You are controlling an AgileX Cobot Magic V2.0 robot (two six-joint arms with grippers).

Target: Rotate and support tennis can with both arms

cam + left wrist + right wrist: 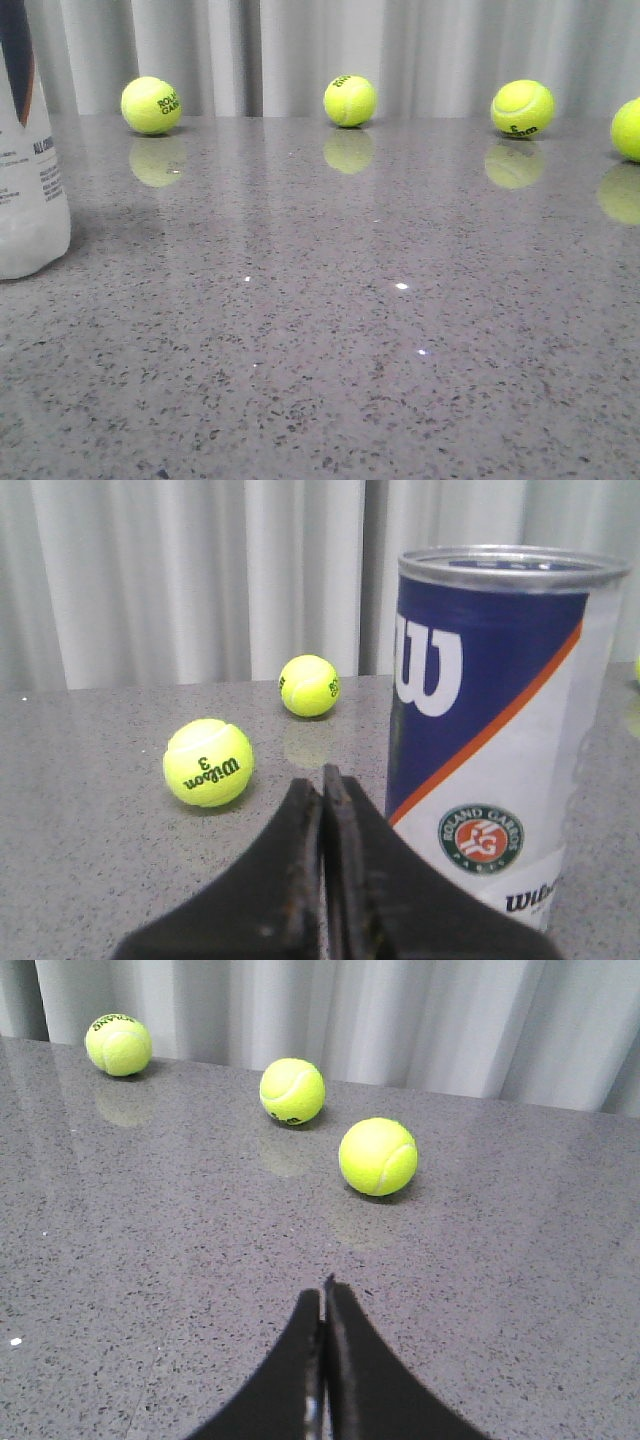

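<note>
Four yellow balls line the far edge of the grey speckled table in the front view, before a pale curtain: one at far left, one at centre, one right of centre, and one cut off by the right border. The can stands upright at the left border of that view, only part of it in frame. Neither arm appears there.

Left wrist view: the left gripper has its black fingers pressed together, holding nothing. The can stands upright on the table just beside the fingertips, not touching them; its silver rim, navy panel with white W, orange stripe and round emblem face the camera. Two balls lie beyond, one nearer and one farther back.

Right wrist view: the right gripper is likewise closed and empty, above bare table. Three balls lie ahead, well apart from it.
</note>
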